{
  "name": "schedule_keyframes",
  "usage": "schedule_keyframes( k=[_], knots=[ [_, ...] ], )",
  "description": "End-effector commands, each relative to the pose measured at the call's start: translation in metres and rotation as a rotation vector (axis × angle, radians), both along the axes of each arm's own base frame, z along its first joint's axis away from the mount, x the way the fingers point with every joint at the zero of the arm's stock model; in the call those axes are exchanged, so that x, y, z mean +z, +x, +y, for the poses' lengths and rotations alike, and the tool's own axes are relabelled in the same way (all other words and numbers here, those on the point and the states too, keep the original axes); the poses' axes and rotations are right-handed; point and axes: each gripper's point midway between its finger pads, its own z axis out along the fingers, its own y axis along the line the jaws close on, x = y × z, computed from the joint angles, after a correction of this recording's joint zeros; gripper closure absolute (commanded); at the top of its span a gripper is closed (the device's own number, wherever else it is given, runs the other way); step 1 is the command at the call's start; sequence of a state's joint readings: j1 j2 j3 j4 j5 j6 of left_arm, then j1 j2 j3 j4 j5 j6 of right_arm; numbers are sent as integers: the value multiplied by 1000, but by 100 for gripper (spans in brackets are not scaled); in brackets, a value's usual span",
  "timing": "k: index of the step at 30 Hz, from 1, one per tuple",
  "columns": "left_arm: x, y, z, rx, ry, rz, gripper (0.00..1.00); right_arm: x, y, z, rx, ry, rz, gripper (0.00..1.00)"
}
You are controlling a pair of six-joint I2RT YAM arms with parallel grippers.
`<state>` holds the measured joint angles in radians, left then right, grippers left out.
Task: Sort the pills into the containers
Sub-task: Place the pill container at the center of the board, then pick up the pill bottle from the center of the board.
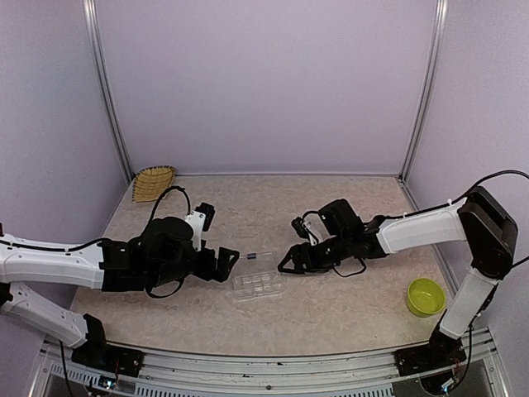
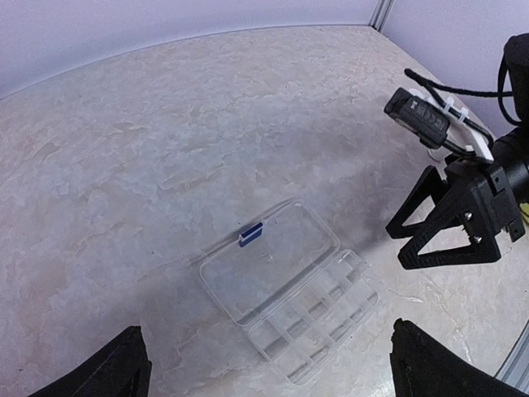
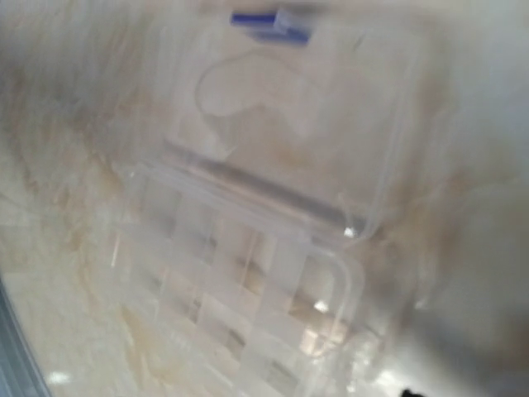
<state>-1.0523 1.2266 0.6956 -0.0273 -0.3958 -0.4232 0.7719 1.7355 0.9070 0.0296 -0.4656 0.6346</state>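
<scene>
The clear organizer box [image 1: 258, 284] lies open on the table between both arms. Its lid [image 2: 269, 265] is folded flat, with a blue latch [image 2: 250, 234] at the far edge. Its row of small cells [image 2: 318, 318] looks empty. No pills show in any view. My left gripper [image 1: 226, 265] is open wide and empty just left of the box, with the box between its fingertips [image 2: 116, 368] in the left wrist view. My right gripper [image 1: 286, 265] hovers low at the box's right end, jaws well apart [image 2: 397, 248]. The right wrist view is blurred and filled by the box [image 3: 248, 281].
A yellow-green bowl [image 1: 425, 296] stands at the front right. A woven basket [image 1: 154, 182] lies at the back left corner. Grey walls and metal posts close in the table's back and sides.
</scene>
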Motion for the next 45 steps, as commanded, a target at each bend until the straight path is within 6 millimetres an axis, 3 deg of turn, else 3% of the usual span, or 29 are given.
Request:
schedule_keyframes(
  k=[1, 3, 8, 12, 17, 21, 23, 25, 31, 37, 45],
  knots=[
    [-2, 2, -4, -13, -5, -8, 1, 30, 18, -24, -53, -115, -155, 17],
    [-5, 3, -6, -19, 4, -5, 1, 41, 23, -37, -87, -163, -218, 1],
    [-6, 9, -15, -36, 22, 0, 1, 74, 31, -63, -128, -207, -372, 0],
    [-1, 24, -31, -56, 48, -3, 1, 96, 37, -82, -170, -217, -456, 0],
    [22, 50, -63, -92, 41, 61, 1, 126, 41, -103, -232, -228, -539, 0],
    [56, 68, -81, -91, 52, 34, 1, 141, 51, -129, -349, -243, -563, 0],
    [71, 74, -89, -105, 37, 6, 1, 138, 55, -142, -393, -263, -560, 0],
    [73, 79, -96, -125, 41, -16, 1, 129, 58, -154, -431, -290, -555, 0],
    [48, 76, -112, -196, 4, -37, 1, 79, 48, -185, -568, -317, -464, 0],
    [11, 60, -115, -252, -10, 41, 1, 51, 41, -200, -696, -292, -379, 8],
    [14, 58, -110, -241, -10, 9, 1, 20, 51, -217, -798, -386, -375, 11]
  ],
)
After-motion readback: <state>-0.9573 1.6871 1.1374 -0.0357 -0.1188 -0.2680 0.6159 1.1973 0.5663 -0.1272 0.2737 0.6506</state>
